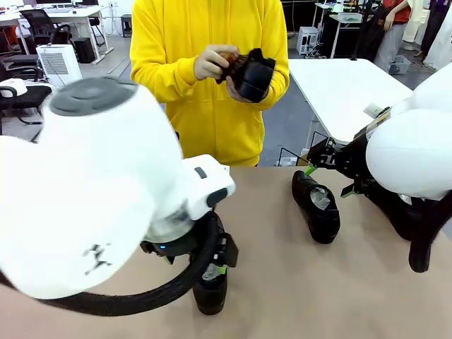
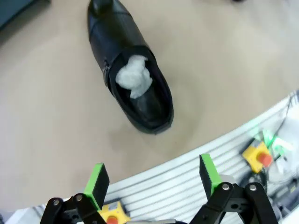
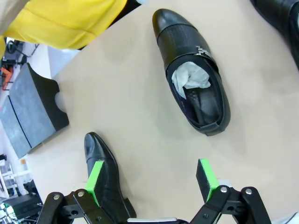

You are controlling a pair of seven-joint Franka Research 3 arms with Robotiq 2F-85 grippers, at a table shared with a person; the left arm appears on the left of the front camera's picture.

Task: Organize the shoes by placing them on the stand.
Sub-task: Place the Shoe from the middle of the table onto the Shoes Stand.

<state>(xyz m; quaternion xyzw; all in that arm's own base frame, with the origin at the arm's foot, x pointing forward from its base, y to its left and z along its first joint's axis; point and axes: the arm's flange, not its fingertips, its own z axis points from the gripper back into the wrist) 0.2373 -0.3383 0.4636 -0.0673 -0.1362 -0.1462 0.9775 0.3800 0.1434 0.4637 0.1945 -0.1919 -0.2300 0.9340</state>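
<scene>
A person in a yellow hoodie stands at the far side, both hands holding one black shoe (image 1: 248, 72) at chest height. Another black shoe (image 1: 317, 206) (image 3: 194, 88), stuffed with white paper, lies on the tan table just beyond my open right gripper (image 1: 330, 180) (image 3: 150, 176). A third shoe (image 1: 210, 291) (image 2: 131, 79), also paper-stuffed, lies under my open left gripper (image 1: 205, 272) (image 2: 153, 179), which hovers above it without touching. The low, dark, flat-topped stand (image 3: 32, 109) shows at the table's edge in the right wrist view.
One more black shoe (image 1: 422, 233) (image 3: 279, 18) lies at the far right, partly behind the right arm. The table's near edge has a ribbed metal rail (image 2: 187, 177) with a yellow box with a red button (image 2: 258, 156). A white table (image 1: 346, 88) stands behind.
</scene>
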